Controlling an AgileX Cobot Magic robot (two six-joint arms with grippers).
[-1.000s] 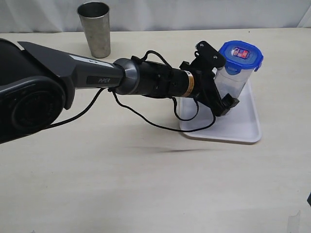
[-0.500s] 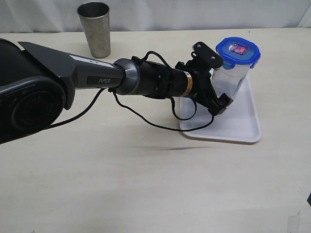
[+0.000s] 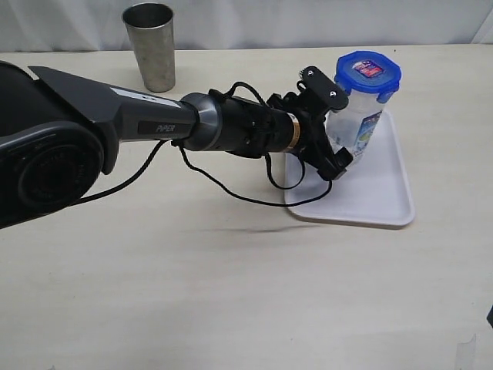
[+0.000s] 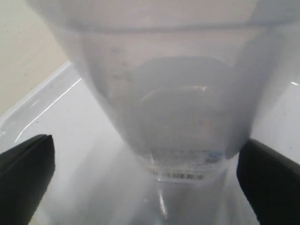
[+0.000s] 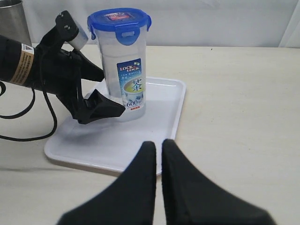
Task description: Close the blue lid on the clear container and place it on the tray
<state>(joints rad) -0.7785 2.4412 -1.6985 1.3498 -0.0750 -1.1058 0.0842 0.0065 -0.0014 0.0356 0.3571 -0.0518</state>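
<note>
Steel cup [image 3: 151,45] comes first on the left, upright on the table [image 3: 231,308], well to the left of the tray [image 3: 385,202] and beyond its far edge. Next we see the left arm [image 3: 115,116] reaching across towards the tray, a black cable [image 3: 231,193] sagging from it over the table just left of the tray. Over the tray's left part the left gripper [image 3: 343,127] has its jaws spread wide, one finger on either side of the clear container [image 3: 350,131]. In the left wrist view the right finger is up against the container's wall. From the right wrist view one tip sits very near the base. We would not call it a grasp.

The clear container stands upright on the tray, in its far middle part, its label facing the tray's near side. The blue lid [image 3: 368,72] sits on top of it, flaps down. Off the tray's near edge, apart from it, the right gripper [image 5: 159,152] has its fingers pressed together with nothing between them.
</note>
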